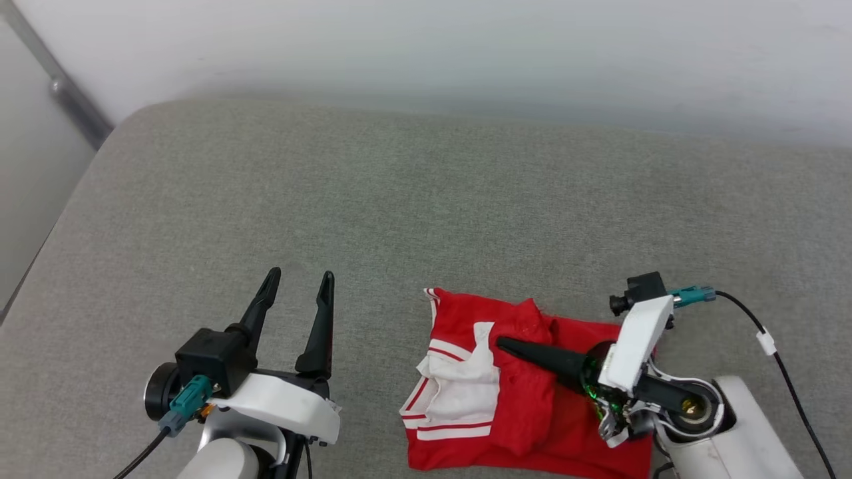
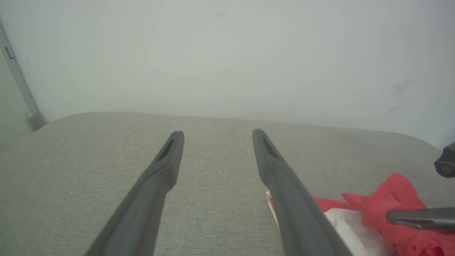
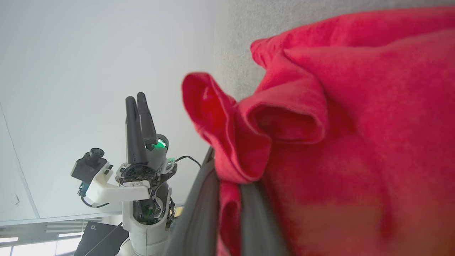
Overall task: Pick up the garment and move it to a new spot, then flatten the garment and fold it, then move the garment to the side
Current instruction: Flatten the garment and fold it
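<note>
Garment is a red shirt with a white sleeve and red-white striped trim, bunched and partly folded over itself, not flat. It lies on the near right part of the grey padded surface, near the front edge. The white sleeve sits on its left half, crumpled, with stripes along the hem. A red fold stands up as a ridge near the middle.

Right gripper lies across the shirt from the right, pointing left, fingers together. In the right wrist view a strip of red cloth runs between its fingers, so it is clamped on a fold of the shirt. Left gripper is at the near left, well apart from the shirt, fingers spread apart with nothing between them, pointing toward the far wall.

The shirt's near edge is cut off by the bottom of the head view. Its right edge is hidden under the right wrist. The right fingertips are buried in cloth in the right wrist view. The cloth closest to that camera is blurred.
</note>
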### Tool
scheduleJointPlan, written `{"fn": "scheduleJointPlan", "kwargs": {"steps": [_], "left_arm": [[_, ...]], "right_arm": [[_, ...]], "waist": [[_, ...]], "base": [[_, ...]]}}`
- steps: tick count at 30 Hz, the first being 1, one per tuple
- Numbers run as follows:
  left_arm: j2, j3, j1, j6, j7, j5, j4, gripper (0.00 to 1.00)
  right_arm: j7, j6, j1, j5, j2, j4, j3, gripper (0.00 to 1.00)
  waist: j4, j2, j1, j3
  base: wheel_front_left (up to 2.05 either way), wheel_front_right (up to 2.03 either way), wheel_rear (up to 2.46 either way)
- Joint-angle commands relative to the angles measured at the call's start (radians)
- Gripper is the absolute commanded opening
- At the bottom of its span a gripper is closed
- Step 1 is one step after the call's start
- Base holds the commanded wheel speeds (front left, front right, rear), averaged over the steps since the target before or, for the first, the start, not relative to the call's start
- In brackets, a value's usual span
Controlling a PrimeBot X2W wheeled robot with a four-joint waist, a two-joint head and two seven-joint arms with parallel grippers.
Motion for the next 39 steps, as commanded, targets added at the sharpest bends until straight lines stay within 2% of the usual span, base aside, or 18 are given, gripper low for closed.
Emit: {"fn": "scheduleJointPlan", "kwargs": {"steps": [1, 2, 3, 4, 5, 6, 10, 17, 19, 20, 24, 29, 32, 39], "left_arm": [[-0.004, -0.002, -0.011, -0.003, -0.004, -0.003, 0.004, 1.0], [-0.005, -0.001, -0.012, -0.004, -0.007, -0.003, 0.007, 1.0], [-0.007, 0.0, -0.013, -0.006, -0.009, -0.005, 0.011, 1.0], [-0.008, 0.0, -0.014, -0.008, -0.01, -0.005, 0.014, 1.0], [-0.011, 0.0, -0.013, -0.007, -0.012, -0.005, 0.015, 1.0], [-0.013, 0.0, -0.013, -0.005, -0.013, -0.004, 0.016, 1.0], [-0.016, 0.002, -0.017, -0.007, -0.016, -0.005, 0.023, 1.0], [-0.017, 0.003, -0.028, -0.009, -0.019, -0.001, 0.036, 1.0], [-0.012, 0.001, -0.028, -0.012, -0.019, 0.0, 0.042, 1.0], [-0.012, 0.001, -0.028, -0.012, -0.019, 0.0, 0.042, 1.0], [-0.007, 0.004, -0.017, -0.005, -0.019, -0.003, 0.05, 1.0], [0.002, 0.011, 0.001, 0.002, -0.019, -0.006, 0.056, 1.0], [0.013, 0.02, 0.011, 0.012, -0.021, -0.001, 0.065, 1.0], [0.03, 0.058, 0.048, 0.028, -0.028, -0.016, 0.083, 1.0]], "right_arm": [[-0.032, 0.0, -0.015, -0.01, 0.002, 0.016, 0.02, 0.0], [-0.058, 0.0, -0.022, -0.017, 0.002, 0.029, 0.041, 0.0], [-0.074, 0.0, -0.027, -0.02, 0.002, 0.044, 0.061, 0.05], [-0.094, 0.0, -0.034, -0.03, 0.002, 0.052, 0.08, 0.33], [-0.112, 0.0, -0.042, -0.041, 0.001, 0.06, 0.095, 0.84], [-0.123, 0.0, -0.047, -0.043, 0.001, 0.065, 0.108, 1.0], [-0.153, 0.0, -0.075, -0.053, 0.0, 0.059, 0.15, 1.0], [-0.199, 0.0, -0.111, -0.131, -0.048, -0.029, 0.228, 1.0], [-0.273, 0.0, -0.126, -0.243, -0.12, -0.102, 0.294, 1.0], [-0.273, 0.0, -0.126, -0.243, -0.12, -0.102, 0.294, 1.0], [-0.412, 0.0, -0.122, -0.431, -0.216, -0.137, 0.351, 1.0], [-0.56, 0.0, -0.074, -0.604, -0.287, -0.1, 0.281, 1.0], [-0.646, 0.0, -0.034, -0.696, -0.314, -0.079, 0.186, 1.0], [-0.84, 0.0, 0.089, -0.874, -0.284, -0.131, -0.039, 1.0]], "waist": [[0.016, 0.0, 0.0, 0.009], [0.021, 0.0, 0.0, 0.012], [0.025, 0.0, 0.0, 0.015], [0.027, 0.0, 0.0, 0.017], [0.029, 0.0, 0.0, 0.02], [0.03, 0.0, 0.0, 0.022], [0.023, 0.0, 0.0, 0.034], [0.001, 0.0, 0.0, 0.032], [-0.013, 0.0, 0.0, 0.024], [-0.013, 0.0, 0.0, 0.024], [-0.038, 0.0, 0.0, 0.009], [-0.08, 0.0, 0.0, -0.005], [-0.108, 0.0, 0.0, -0.012], [-0.157, 0.0, 0.0, -0.038]], "base": [[0.0, 0.0, 0.0], [0.0, 0.0, 0.0], [0.0, 0.0, 0.0], [0.0, 0.0, 0.0], [0.0, 0.0, 0.0], [0.0, 0.0, 0.0], [0.0, 0.0, 0.0], [0.0, 0.0, 0.0], [0.0, 0.0, 0.0], [0.0, 0.0, 0.0], [0.0, 0.0, 0.0], [0.0, 0.0, 0.0], [0.0, 0.0, 0.0], [0.0, 0.0, 0.0]]}}
